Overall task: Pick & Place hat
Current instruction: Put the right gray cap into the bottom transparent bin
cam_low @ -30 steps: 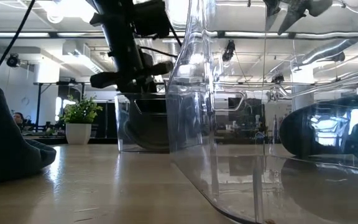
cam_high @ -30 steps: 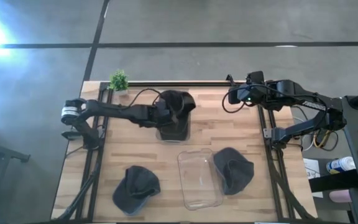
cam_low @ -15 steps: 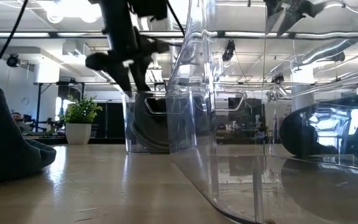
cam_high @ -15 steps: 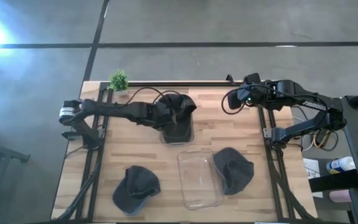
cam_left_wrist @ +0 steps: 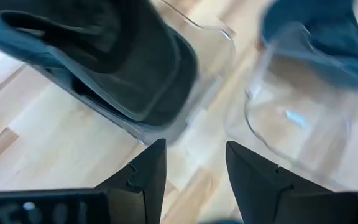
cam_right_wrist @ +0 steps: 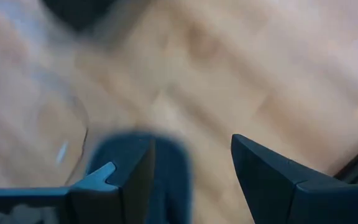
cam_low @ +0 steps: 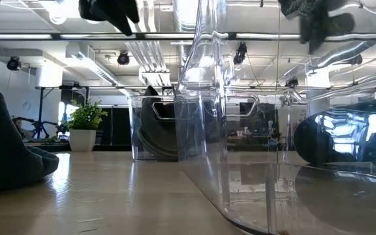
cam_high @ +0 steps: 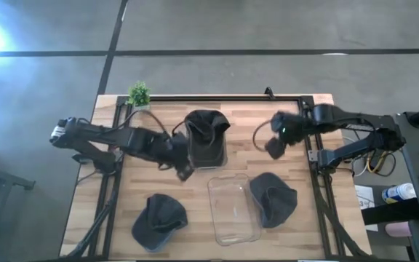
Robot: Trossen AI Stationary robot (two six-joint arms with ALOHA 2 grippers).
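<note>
A dark hat (cam_high: 206,129) sits in a clear upright bin (cam_high: 205,154) at the table's middle, its top bulging over the rim; it also shows in the left wrist view (cam_left_wrist: 104,56). My left gripper (cam_high: 182,169) is open, just off that bin's near left corner and clear of it (cam_left_wrist: 194,168). A second dark hat (cam_high: 273,198) lies on the table at the near right. My right gripper (cam_high: 276,146) hovers open above and beyond this hat, which shows blurred below the fingers (cam_right_wrist: 160,168). A third dark hat (cam_high: 158,220) lies at the near left.
An empty clear bin (cam_high: 233,209) stands between the two near hats and fills much of the low view (cam_low: 240,130). A small potted plant (cam_high: 139,94) stands at the far left corner. Bare wood lies between the bin with the hat and my right arm.
My left gripper has opened and let go of the hat in the bin, then pulled back toward the near edge and up. The hat stays in the bin. My right gripper has swung from the far right toward the near edge, over the near right hat.
</note>
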